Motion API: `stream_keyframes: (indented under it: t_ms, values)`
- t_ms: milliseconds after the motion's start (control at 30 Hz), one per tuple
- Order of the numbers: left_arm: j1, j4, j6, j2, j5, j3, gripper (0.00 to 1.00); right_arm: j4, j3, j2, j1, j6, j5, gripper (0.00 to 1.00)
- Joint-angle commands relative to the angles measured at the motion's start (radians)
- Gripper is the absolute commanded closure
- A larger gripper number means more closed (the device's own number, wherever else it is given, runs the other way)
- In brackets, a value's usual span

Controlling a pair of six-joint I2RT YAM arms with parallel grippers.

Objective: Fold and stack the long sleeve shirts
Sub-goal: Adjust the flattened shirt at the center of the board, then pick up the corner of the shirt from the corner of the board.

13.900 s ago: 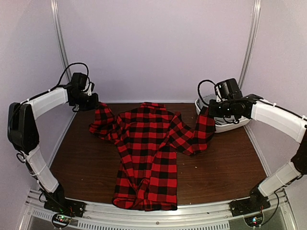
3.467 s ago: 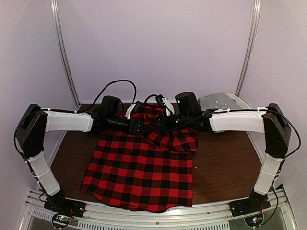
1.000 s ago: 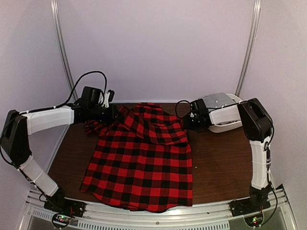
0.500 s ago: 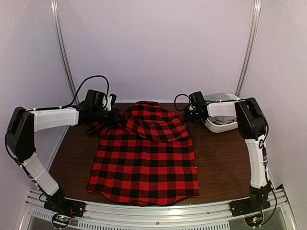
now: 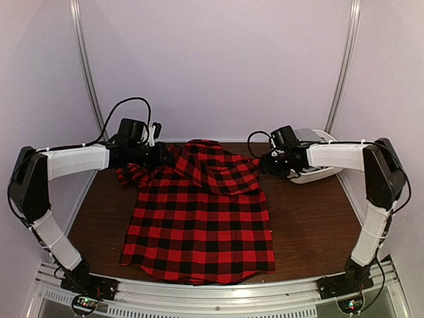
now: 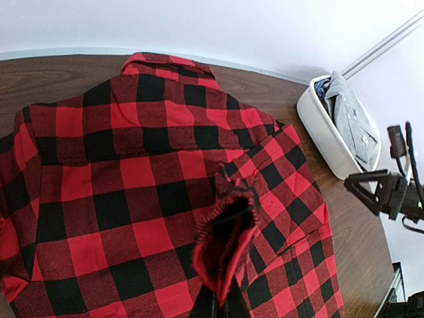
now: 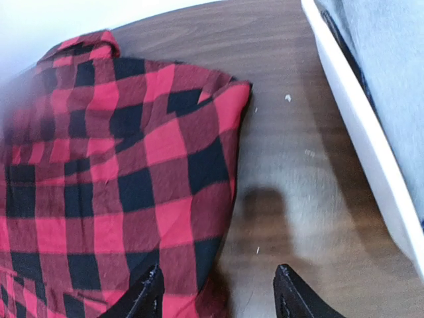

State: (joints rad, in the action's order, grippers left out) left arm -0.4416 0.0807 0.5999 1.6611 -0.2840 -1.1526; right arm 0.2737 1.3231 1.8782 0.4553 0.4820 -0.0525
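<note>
Plainly, the red-and-black check shirt [image 5: 199,225] lies flat in the middle of the desk [image 5: 311,232], collar [image 5: 202,144] toward the top of the overhead frame and hem [image 5: 199,275] toward the bottom. One sleeve [image 5: 235,173] is laid across the upper body of the shirt, right of centre, which narrows the garment on that side. The right gripper [image 7: 218,299] hangs just off that folded edge, over bare wood, with its fingers spread and nothing between them; I judge its side of the fold done. The left gripper [image 5: 164,156], at the upper left of the overhead frame, is pinching the end of that same sleeve [image 6: 225,245], which stands bunched up from its fingers in the left wrist view. Raised like that, the cloth can likely be laid down without dragging the body beneath. A white bin [image 5: 317,173] of grey clothes [image 6: 348,112] sits at the upper right, beside the right gripper.
</note>
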Motion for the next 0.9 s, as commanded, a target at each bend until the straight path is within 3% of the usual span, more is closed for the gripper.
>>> stream_keyframes:
  t_ms: [0, 300, 533, 867]
  values:
    - [-0.003, -0.038, -0.023, 0.015, 0.004, -0.043, 1.0, -0.003, -0.198, -0.138, 0.085, 0.067, 0.028, 0.43]
    - [-0.003, -0.048, -0.026, 0.021, -0.013, -0.042, 1.0, 0.047, -0.479, -0.411, 0.268, 0.234, 0.065, 0.43]
    - [-0.003, -0.059, -0.022, 0.023, -0.023, -0.034, 1.0, 0.137, -0.612, -0.534, 0.459, 0.427, 0.081, 0.43]
    - [-0.003, -0.066, -0.014, 0.028, -0.044, -0.033, 1.0, 0.262, -0.655, -0.556, 0.738, 0.684, 0.076, 0.46]
